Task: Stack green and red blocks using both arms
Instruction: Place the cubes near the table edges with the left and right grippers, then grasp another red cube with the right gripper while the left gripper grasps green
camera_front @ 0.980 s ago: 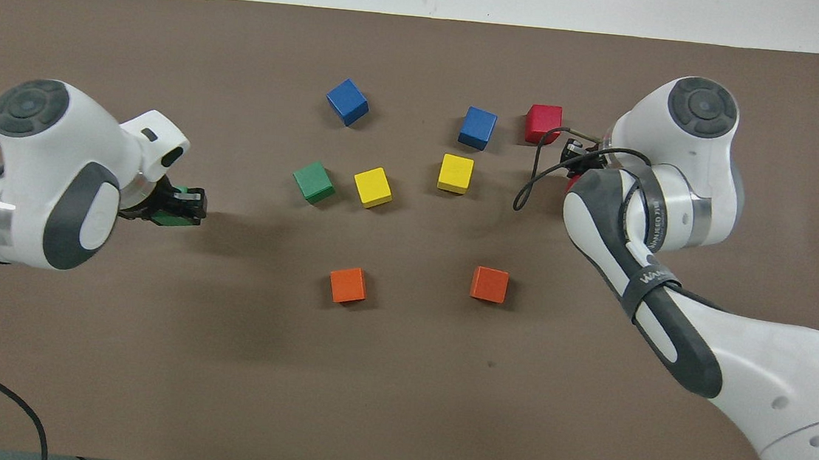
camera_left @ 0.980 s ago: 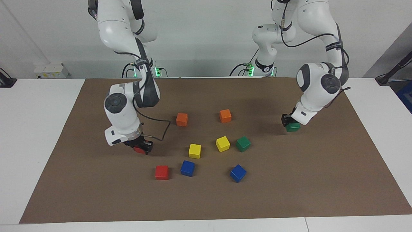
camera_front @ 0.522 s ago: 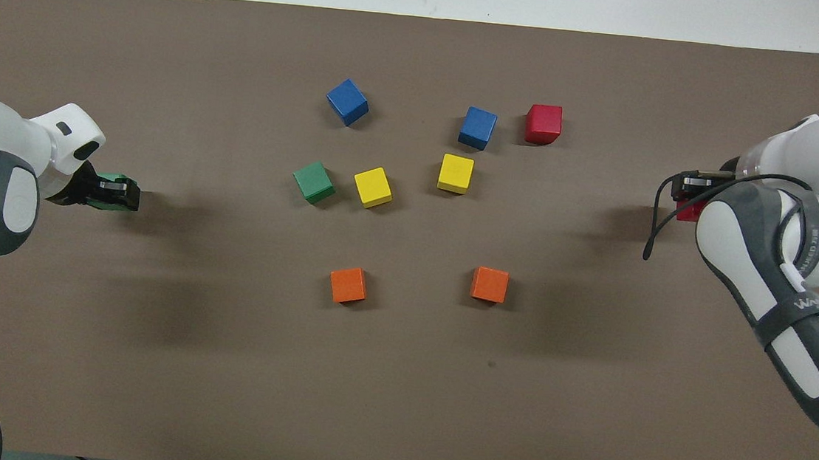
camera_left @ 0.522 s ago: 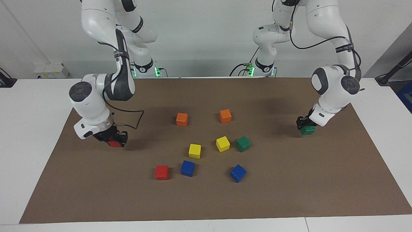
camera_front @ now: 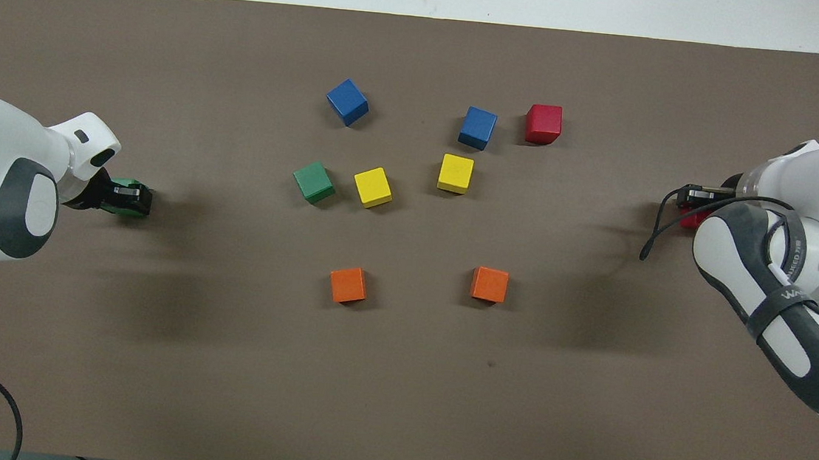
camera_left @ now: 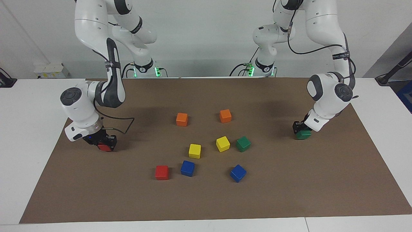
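Both arms hold a block low over the brown mat [camera_left: 322, 180], one at each end.

At the right of the facing view, the left gripper [camera_left: 301, 131] is closed on a green block [camera_left: 303, 134]; at that view's left, the right gripper [camera_left: 103, 143] clamps a red block [camera_left: 103, 148]. The overhead view hides most of that red block [camera_front: 689, 220] under the right arm's wrist, yet shows the held green block [camera_front: 125, 198] between the fingers. A second green block [camera_left: 243, 143] and second red block [camera_left: 161, 172] sit among yellow, blue and orange cubes at the frame's centre.
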Robot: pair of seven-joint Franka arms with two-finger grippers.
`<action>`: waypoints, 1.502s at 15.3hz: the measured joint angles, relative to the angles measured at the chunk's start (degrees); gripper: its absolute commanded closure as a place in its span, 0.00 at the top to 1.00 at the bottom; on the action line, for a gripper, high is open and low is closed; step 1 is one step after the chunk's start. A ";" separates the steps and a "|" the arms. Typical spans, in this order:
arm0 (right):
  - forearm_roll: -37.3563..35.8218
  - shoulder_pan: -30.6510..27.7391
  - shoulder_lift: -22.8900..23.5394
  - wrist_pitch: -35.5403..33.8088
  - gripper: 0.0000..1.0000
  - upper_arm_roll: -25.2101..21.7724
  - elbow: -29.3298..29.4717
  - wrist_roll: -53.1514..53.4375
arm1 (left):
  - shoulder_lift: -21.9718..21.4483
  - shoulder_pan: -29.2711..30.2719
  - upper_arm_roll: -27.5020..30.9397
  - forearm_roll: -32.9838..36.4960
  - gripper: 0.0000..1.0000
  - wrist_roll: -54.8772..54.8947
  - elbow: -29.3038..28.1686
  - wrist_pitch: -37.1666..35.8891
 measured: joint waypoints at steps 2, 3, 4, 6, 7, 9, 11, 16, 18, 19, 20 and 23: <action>0.00 0.06 0.00 0.38 1.00 0.23 0.07 0.00 | 0.00 0.00 0.01 0.00 1.00 0.01 -0.30 0.11; 0.00 0.14 -0.01 0.38 1.00 0.33 0.24 0.00 | -0.04 0.00 0.01 0.00 1.00 0.01 -0.24 0.13; -0.05 0.32 -0.05 0.27 1.00 0.41 0.64 0.00 | -0.20 -0.01 -0.01 0.00 1.00 0.01 0.12 -0.10; -0.14 1.79 -0.24 -2.71 1.00 0.47 3.24 -0.01 | -0.82 -0.07 -0.22 -0.03 1.00 -0.73 3.68 -4.57; -0.22 2.95 -0.34 -6.08 1.00 0.48 5.87 -0.01 | -1.08 -0.30 -0.46 -0.06 1.00 -2.72 7.13 -8.51; -0.90 5.89 -0.27 -14.12 1.00 0.49 13.03 1.91 | -1.06 -3.48 -0.72 -0.15 1.00 -11.64 14.09 -14.27; -2.07 9.40 0.53 -19.47 1.00 0.58 19.48 7.52 | -0.41 -10.00 -0.94 -0.16 1.00 -25.64 18.51 -15.86; -2.46 18.04 9.77 -21.62 1.00 0.78 30.29 21.54 | 11.25 -24.29 -0.92 1.18 1.00 -54.00 32.84 -18.08; -2.50 20.14 14.57 -22.19 1.00 0.76 35.73 24.48 | 15.92 -26.36 -0.78 2.72 1.00 -57.25 35.41 -16.77; -2.51 20.81 16.45 -22.86 1.00 0.74 38.18 25.31 | 16.98 -26.41 -0.69 2.84 1.00 -57.74 35.42 -15.77; -2.52 21.32 17.91 -23.45 1.00 0.74 40.29 25.63 | 17.41 -26.33 -0.45 2.84 1.00 -58.36 35.21 -14.80; -2.75 21.83 20.59 -23.60 1.00 0.72 43.43 25.75 | 17.14 -26.51 -0.31 2.85 1.00 -59.81 32.45 -10.41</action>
